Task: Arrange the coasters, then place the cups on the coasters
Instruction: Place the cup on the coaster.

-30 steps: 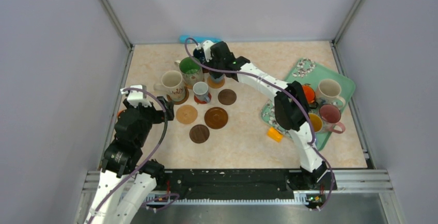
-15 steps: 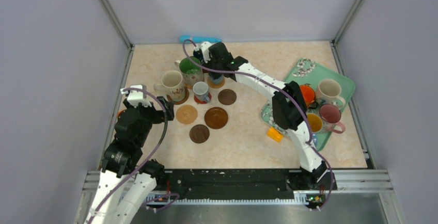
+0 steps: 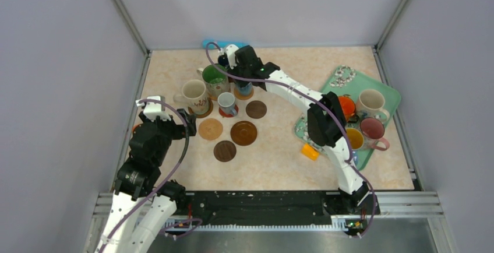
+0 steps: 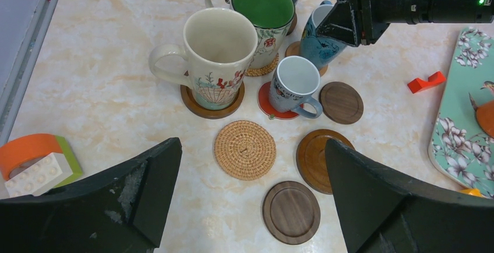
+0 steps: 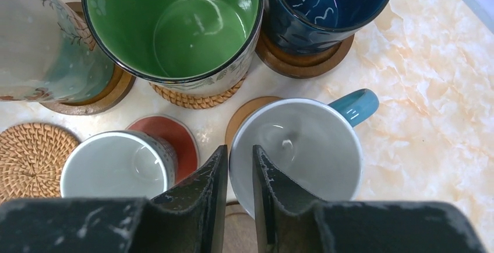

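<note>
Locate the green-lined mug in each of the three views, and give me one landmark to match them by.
Top external: the green-lined mug sits upper centre-left, at the back of the mug cluster.
Left wrist: top centre, just behind the tall cream mug.
Right wrist: top, left of centre, seen from straight above.
Shared landmark: the small pale mug nearer the arms.

No legible txt; print on small mug (image 4: 294, 84) too blurry.
</note>
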`<state>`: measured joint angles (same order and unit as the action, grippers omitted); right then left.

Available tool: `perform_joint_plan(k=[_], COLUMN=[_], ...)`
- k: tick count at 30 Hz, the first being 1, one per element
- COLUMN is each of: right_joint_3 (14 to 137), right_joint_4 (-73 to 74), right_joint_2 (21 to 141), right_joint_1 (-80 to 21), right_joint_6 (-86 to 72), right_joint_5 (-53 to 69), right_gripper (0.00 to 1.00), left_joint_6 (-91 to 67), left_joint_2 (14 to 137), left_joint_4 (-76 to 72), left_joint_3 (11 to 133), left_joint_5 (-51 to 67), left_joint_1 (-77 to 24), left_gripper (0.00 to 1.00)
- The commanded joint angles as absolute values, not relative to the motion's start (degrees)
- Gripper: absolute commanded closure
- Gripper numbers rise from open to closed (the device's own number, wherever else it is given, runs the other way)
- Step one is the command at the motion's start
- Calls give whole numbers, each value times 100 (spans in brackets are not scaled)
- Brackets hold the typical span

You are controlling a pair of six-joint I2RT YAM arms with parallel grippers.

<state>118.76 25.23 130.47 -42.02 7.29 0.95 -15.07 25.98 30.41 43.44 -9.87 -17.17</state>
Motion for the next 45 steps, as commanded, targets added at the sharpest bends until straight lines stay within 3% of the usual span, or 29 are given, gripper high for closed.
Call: perform_joint_plan(k=[1, 11, 14, 17, 20, 32, 35, 42, 45], right_joint_3=[12326, 11907, 11532, 10942, 10235, 8115, 7784, 7344, 7051], right_joint_4=[2500, 2181, 2169, 2150, 2095, 3586, 4218, 6447, 6882], right_joint_2=[12915, 11847, 11421, 10919, 10374, 8332, 7974, 7423, 7218], right_joint_1=[-4299, -4298, -4298, -4300, -4300, -4232, -4112, -3273, -2726], right_joint_6=[704, 297, 81, -289, -856, -3436, -4002, -6417, -7018], right_joint_5=[51, 27, -318, -621, -1261, -4766, -5060, -4975, -4871], right_gripper=[77, 52, 36, 13, 1, 5, 12, 41, 44], left_joint_6=[-1486, -1477, -1477, -1485, -1485, -1494, -1498, -1494, -1494], left_joint_2=[2562, 2574, 2554, 2542, 2548, 2512, 2491, 2454, 2484], left_joint_4=[2787, 2791, 2799, 2795, 2786, 2786, 2791, 2792, 2778], left_joint_3=[4322, 4316, 4317, 4315, 4316, 4316, 4318, 4308, 4309], left_joint_5=[-961, -980, -990, -984, -959, -907, -905, -917, -882], left_joint_1=[-1687, -1685, -1687, -1686, -1685, -1687, -1683, -1682, -1691], left_gripper=[2, 2, 2, 2, 2, 2, 2, 2, 2])
